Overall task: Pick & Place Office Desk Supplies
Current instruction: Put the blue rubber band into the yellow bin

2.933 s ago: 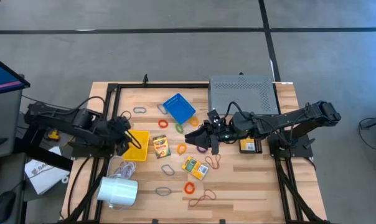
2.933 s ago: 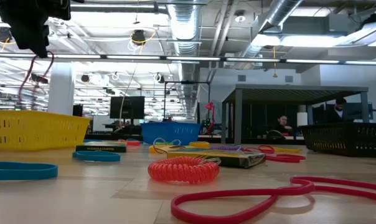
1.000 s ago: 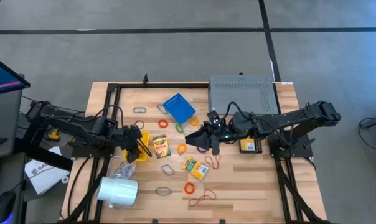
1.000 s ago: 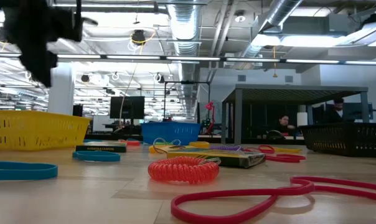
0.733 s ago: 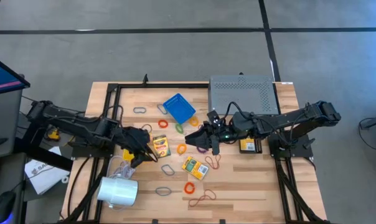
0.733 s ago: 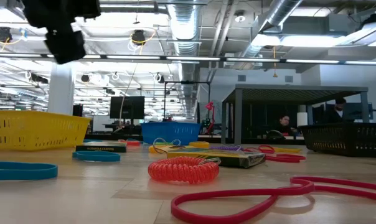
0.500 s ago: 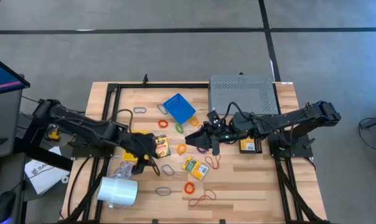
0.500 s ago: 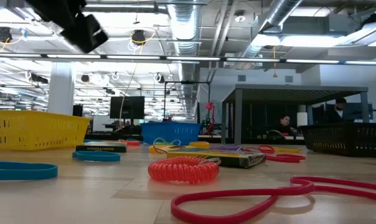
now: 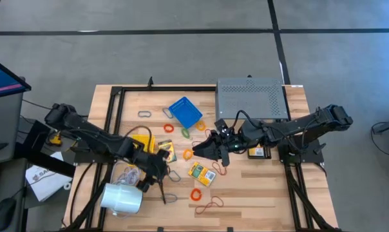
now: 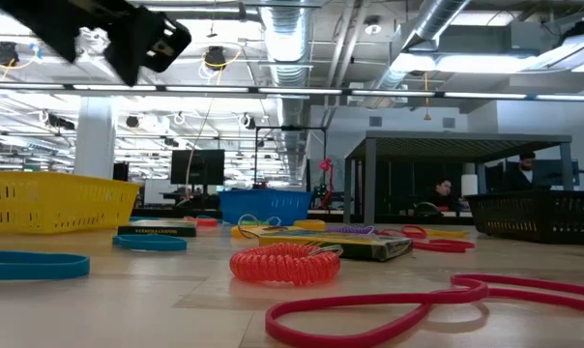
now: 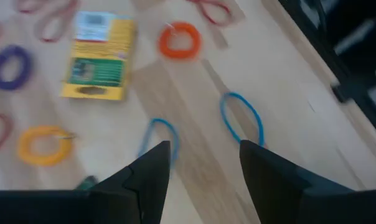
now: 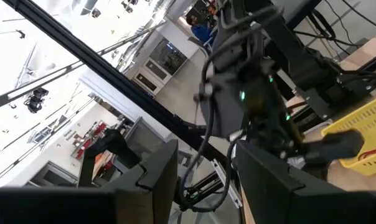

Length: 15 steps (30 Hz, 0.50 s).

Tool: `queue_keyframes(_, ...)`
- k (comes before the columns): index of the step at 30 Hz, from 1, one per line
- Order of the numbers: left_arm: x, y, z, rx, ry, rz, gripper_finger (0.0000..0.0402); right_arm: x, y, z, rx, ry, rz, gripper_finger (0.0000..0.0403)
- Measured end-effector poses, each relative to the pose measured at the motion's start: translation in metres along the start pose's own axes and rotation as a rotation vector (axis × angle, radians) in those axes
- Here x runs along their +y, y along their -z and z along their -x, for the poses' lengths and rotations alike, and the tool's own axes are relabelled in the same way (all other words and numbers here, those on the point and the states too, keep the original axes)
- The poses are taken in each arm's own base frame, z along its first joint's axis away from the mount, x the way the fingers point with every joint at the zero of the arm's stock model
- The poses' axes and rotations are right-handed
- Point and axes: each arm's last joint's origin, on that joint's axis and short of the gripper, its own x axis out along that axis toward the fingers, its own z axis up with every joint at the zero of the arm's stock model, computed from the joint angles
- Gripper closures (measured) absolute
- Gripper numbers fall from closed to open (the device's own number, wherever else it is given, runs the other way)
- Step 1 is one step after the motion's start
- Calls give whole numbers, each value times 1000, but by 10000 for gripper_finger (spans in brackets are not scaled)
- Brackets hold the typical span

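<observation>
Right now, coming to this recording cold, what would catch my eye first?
The scatter of coloured rubber bands and crayon boxes across the middle of the wooden table. Both dark arms reach into it: the left pincer, open, hangs over a blue loop clip near the front, and the right pincer, also open, sits by the centre clutter. A yellow basket and a blue basket lie behind.

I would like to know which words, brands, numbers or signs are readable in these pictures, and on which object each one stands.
Apart from "SAMS…" on the white box at the left, off the table, no text can be read for certain.
Yellow-green crayon box: white label and green panel carry print, too blurred.
Flat dark box on the table: pale lettering along its side, too small.
Second yellow-green crayon box: print too small.
</observation>
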Motion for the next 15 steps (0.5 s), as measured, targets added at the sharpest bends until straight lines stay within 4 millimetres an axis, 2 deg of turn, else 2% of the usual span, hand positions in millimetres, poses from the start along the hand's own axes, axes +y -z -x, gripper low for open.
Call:
queue_keyframes(9,-39,-6,-31,114,23,-82,215,3,2,0,1,-13,-1,244)
queue_keyframes(15,-47,-17,-52,189,7,6,215,6,5,1,11,-25,-2,244)
